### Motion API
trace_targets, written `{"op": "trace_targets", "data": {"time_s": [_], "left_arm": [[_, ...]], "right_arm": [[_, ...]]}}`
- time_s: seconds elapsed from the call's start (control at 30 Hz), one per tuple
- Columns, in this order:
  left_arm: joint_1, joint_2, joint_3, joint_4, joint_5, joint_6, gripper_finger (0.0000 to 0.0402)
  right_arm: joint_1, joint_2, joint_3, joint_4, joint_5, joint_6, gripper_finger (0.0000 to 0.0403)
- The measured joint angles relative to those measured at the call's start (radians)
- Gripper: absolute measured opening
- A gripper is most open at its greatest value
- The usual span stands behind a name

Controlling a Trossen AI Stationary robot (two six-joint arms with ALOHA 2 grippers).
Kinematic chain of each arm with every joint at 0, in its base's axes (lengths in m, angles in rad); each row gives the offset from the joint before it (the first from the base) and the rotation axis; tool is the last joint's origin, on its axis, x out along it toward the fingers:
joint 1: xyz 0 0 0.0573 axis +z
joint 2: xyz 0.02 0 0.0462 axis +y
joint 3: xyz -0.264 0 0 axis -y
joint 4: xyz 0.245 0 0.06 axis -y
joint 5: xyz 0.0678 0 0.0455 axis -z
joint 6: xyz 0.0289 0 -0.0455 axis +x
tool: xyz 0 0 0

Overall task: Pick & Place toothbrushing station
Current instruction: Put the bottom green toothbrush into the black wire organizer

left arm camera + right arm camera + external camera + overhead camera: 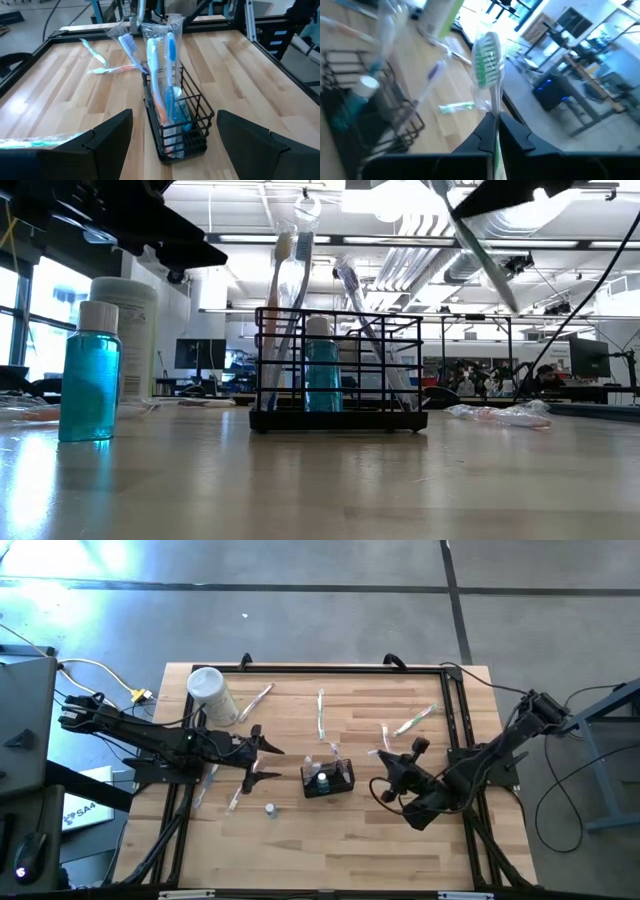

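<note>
The toothbrushing station [328, 778] is a black wire holder standing mid-table, with wrapped toothbrushes [159, 65] and a small blue bottle [322, 370] upright in it. My right gripper [393, 762] hovers just right of the station, shut on a wrapped toothbrush with green bristles [487, 55]. In the low view that brush [482, 252] slants above the station [338, 370]. My left gripper [272, 762] stands open left of the station, empty, its fingers [112, 132] short of the holder [176, 127]. My right gripper [496, 120] pinches the wrapped toothbrush's handle [495, 111] between its two fingers, below the head. The brush stands out beyond the fingertips along the fingers' line, head outward. It is lifted clear of the table and tilted.
A white canister [210, 695] stands at the far left, and a blue bottle [90, 375] stands near the table's front. Wrapped toothbrushes lie loose on the wood [255, 700], [320, 715], [415, 720], one beside my left gripper [40, 142]. A black frame [455, 710] edges the table.
</note>
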Motion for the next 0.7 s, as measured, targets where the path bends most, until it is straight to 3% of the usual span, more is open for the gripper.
{"op": "trace_targets", "data": {"time_s": [0.1,0.2,0.3,0.4,0.57,0.7], "left_arm": [[0.000,0.000,0.000,-0.001,-0.001,-0.001,0.0287],[0.000,0.000,0.000,-0.002,0.002,-0.003,0.0287],[0.000,0.000,0.000,-0.004,0.030,-0.022,0.0287],[0.000,0.000,0.000,-0.004,0.038,-0.030,0.0287],[0.000,0.000,0.000,-0.004,0.039,-0.031,0.0287],[0.000,0.000,0.000,-0.005,0.039,-0.029,0.0287]], "right_arm": [[-0.001,-0.036,0.000,0.090,-0.032,-0.098,0.0002],[-0.016,-0.077,0.000,0.238,-0.102,-0.312,0.0002],[-0.048,-0.144,0.000,0.446,-0.234,-0.624,0.0002],[-0.098,-0.217,0.001,0.610,-0.442,-0.806,0.0002],[-0.235,-0.302,-0.029,0.662,-0.716,-0.799,0.0002],[-0.349,-0.315,-0.189,0.924,-0.924,-0.726,0.0002]]}}
